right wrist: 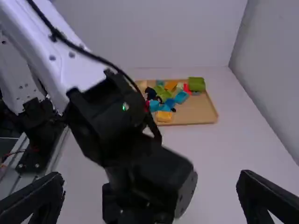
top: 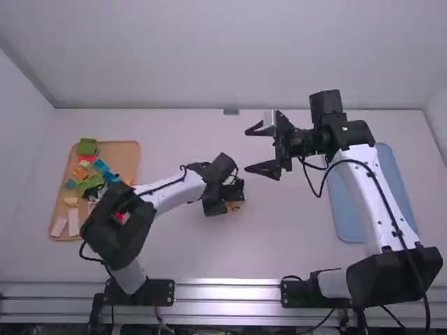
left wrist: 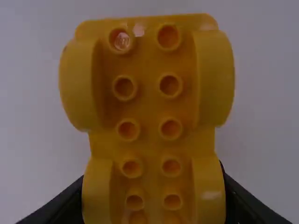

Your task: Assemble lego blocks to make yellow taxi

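Pinching the yellow car base (left wrist: pixel 149 107), the left gripper (top: pixel 225 199) risked tilting it through uneven squeeze; farther right, the right gripper (top: pixel 251 149) was spread.

Your white table (top: pixel 279 237) bears a wooden tray (top: pixel 128 159) left, a blue tray (top: pixel 344 213) right. Metal rails (top: pixel 230 291) line its near edge.

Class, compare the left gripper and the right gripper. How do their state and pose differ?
The left gripper has its jaws closed on the yellow wheeled base; the right gripper has its jaws spread apart.
The left gripper is low, near the table; the right gripper looks raised.
Both are black.
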